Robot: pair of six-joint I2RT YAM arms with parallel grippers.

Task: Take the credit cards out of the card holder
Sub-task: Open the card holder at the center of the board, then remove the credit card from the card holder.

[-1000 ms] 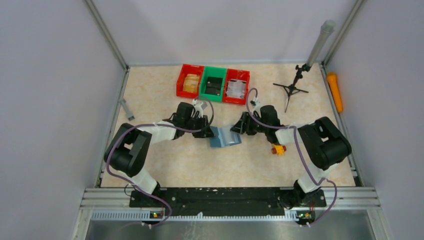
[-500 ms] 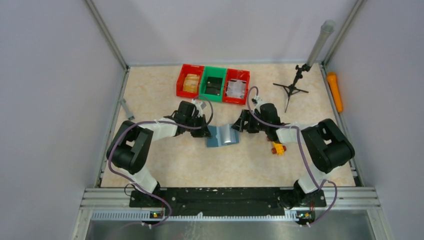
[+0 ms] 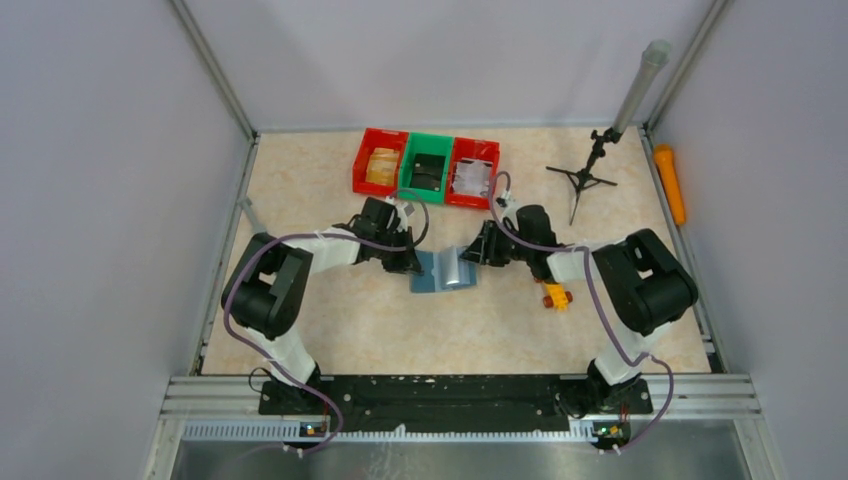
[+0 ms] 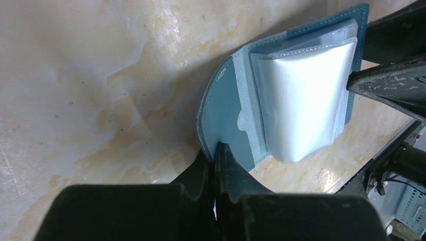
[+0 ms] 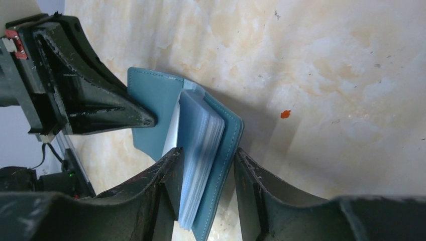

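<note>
Left gripper (image 4: 216, 150): clamped tight on the free edge of the left flap; judged an anchoring hold, to stop that side sliding.
Card holder (image 4: 226, 118): directly ahead of the left fingertips, lying open on the table (image 3: 300, 210) and spanning from one hand to the other; spread apparently to expose the pockets.
Sleeve stack (image 5: 201, 135): on the right half, between the right jaws; pale clear pockets, fanned.
Right gripper (image 5: 207, 155): narrowed onto the right half, one finger against the sleeve stack, the other against the outer cover; likely placed to steady that side for access.
Credit cards: none visible outside the holder; sleeve contents not discernible.
Count, grippers: two.
Count, card holder: one.
Count, credit cards: cannot tell.
Bins (image 3: 380, 160): three, in a row beyond both hands; red, green, red.
Toy block (image 3: 556, 297): one, to the right of the right gripper's fingers, on the near side of its arm.
</note>
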